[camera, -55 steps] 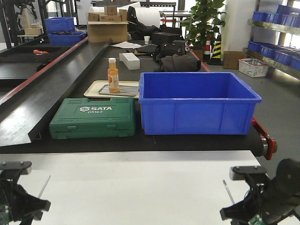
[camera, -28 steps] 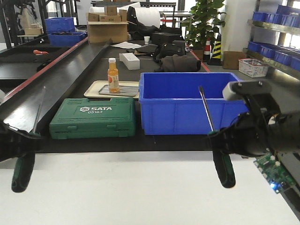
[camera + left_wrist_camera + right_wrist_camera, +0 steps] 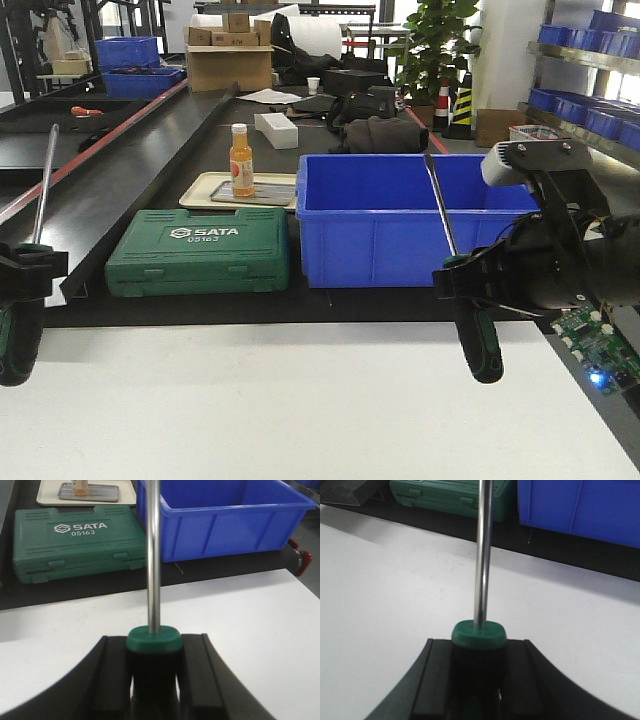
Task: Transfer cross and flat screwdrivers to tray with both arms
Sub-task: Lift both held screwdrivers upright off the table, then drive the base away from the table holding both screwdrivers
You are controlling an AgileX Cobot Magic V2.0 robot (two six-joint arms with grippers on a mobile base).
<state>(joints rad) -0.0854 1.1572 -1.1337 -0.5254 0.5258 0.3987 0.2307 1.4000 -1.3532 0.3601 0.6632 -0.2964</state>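
Note:
Two black-and-green screwdrivers are held upright over the white table (image 3: 300, 400), shafts pointing up. My left gripper (image 3: 28, 268) is shut on the left screwdriver (image 3: 20, 340), with its handle (image 3: 153, 640) clamped between the black fingers (image 3: 112, 672). My right gripper (image 3: 478, 282) is shut on the right screwdriver (image 3: 476, 340), its green collar (image 3: 479, 634) showing between the pads (image 3: 437, 675). The grey metal tray (image 3: 270, 197) lies far back on the black bench, inside a beige tray (image 3: 200, 187), and shows in the left wrist view as the tray (image 3: 102, 493). I cannot tell which tip is cross or flat.
An orange bottle (image 3: 241, 160) stands on the grey tray. A green SATA tool case (image 3: 200, 250) and a deep blue bin (image 3: 420, 220) sit side by side between the white table and the tray. A sloped black conveyor (image 3: 110, 170) runs along the left.
Both arms rose from the table's front edge with the screwdrivers in them. Over the last half second the left screwdriver went more upright and leftward; the right one shifted slightly.

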